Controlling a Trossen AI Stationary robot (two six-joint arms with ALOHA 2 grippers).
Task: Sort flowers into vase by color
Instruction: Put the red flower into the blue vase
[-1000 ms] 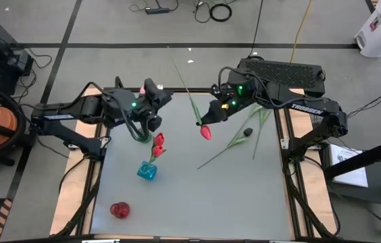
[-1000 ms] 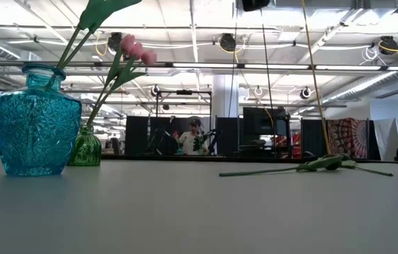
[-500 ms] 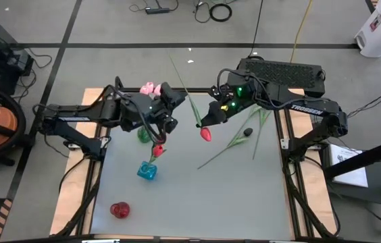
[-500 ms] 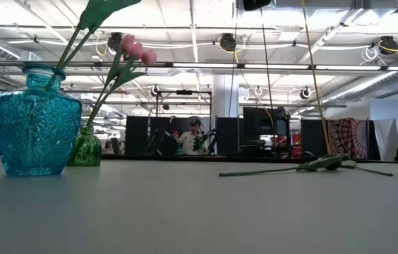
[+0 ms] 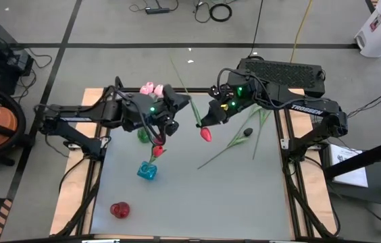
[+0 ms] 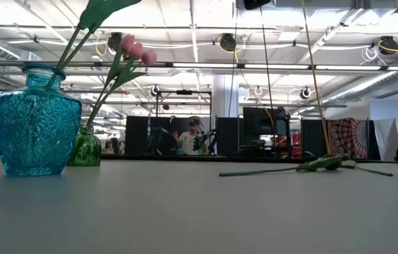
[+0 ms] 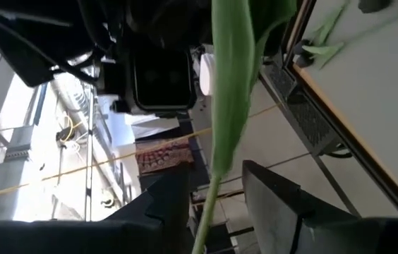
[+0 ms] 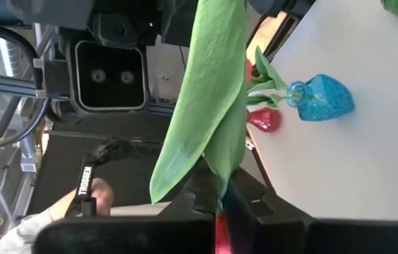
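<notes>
Change: the left gripper (image 5: 172,108) has swung from over the green vase (image 5: 142,135) toward 3 o'clock and now sits just beside the stem held by the right arm; the pink tulips (image 5: 153,88), covered a second ago, show again above the green vase.
Left tool: fingers (image 7: 273,201) parted, with the thin green stem (image 7: 208,204) running between them; the wrist view shows gaps on both sides, so not clamped yet as far as I can judge.
Right tool: right gripper (image 5: 202,122) clenched on the red tulip (image 5: 206,133), just above the bud, leaf and stem trailing toward 12 o'clock.
Meaning: reads as a handover in mid-air, red tulip passing to the left arm, likely bound for the blue vase (image 5: 146,171), which already holds a red tulip.
Other flowers: black tulip (image 5: 247,132) lies flat on the table at 3 o'clock of centre, near the right arm, unsorted.
Red vase: (image 5: 119,210) at 7 o'clock, no stems seen in it.
Surface: plain grey table (image 5: 211,196), wood-trimmed side rails.
Room: open workshop, ceiling lights, dark partitions, hanging cables; a person (image 6: 190,139) seated far behind the table; a black perforated metal box beyond the far edge at 1 o'clock.
</notes>
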